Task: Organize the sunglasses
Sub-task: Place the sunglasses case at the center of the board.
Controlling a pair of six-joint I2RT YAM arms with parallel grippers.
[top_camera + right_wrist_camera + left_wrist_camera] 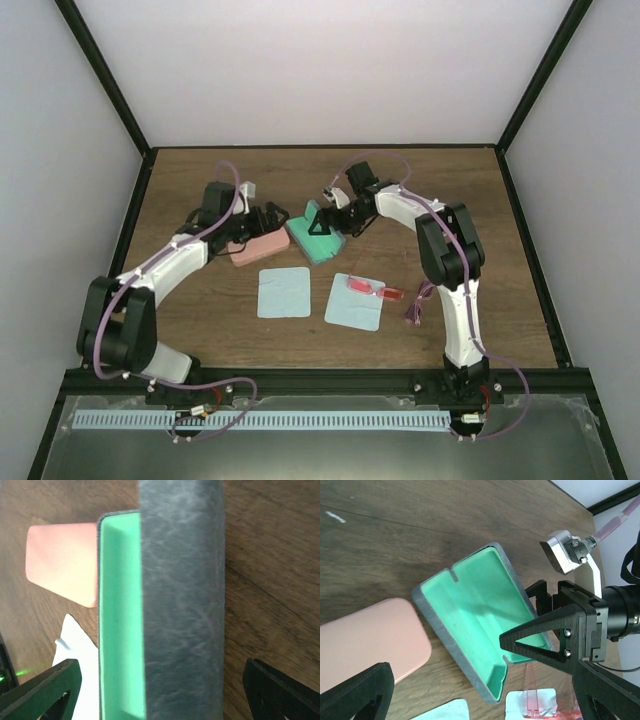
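My right gripper (160,690) is spread wide around one half of the open grey oblong case with green lining (470,600). My left gripper (480,697) is spread too, near the pink oblong case (365,640). The red-lensed translucent sunglasses (372,289) lie on a pale blue square cloth (345,308). The pinkish-purple pair (415,305) lies just right of it.

Place: robot lab test cell
Walls: plain white panels (330,70) in black frame posts (107,75)
Bench: wood-grain table (300,170); left arm (175,260), right arm (460,310) bolted at near edge
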